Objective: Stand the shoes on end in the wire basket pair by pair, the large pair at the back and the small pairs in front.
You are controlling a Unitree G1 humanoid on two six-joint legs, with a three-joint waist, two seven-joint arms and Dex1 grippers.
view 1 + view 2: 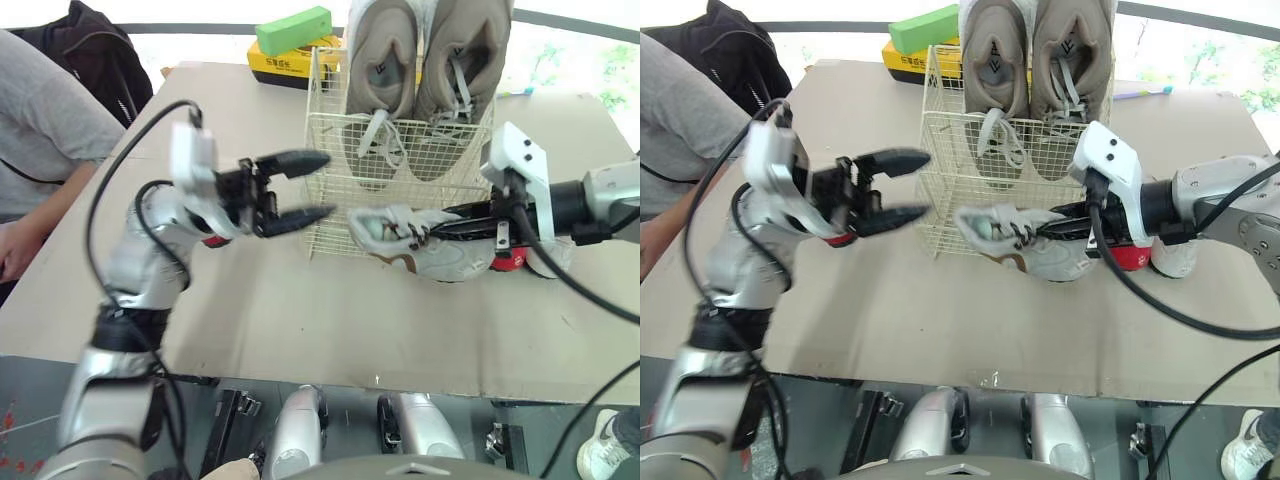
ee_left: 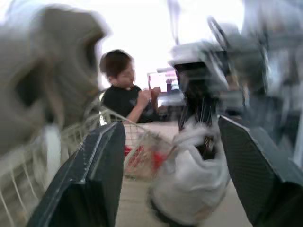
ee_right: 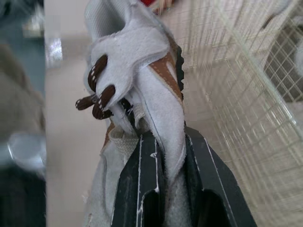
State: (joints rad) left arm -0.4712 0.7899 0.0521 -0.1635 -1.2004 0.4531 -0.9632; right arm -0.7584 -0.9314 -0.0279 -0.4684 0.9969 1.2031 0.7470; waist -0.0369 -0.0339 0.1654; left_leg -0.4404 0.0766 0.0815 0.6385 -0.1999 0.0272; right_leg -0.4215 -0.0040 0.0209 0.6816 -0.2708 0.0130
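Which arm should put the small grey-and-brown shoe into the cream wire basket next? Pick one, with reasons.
Right. The right gripper is shut on the small grey-and-brown shoe, just in front of the cream wire basket. The left gripper is open, holding nothing, beside the basket.

The wire basket [image 1: 330, 190] stands on the table [image 1: 300, 320], the large pair [image 1: 380, 70] on end at its back. A small shoe [image 1: 410, 240] is just before it; a box [image 1: 275, 65] lies behind, left.
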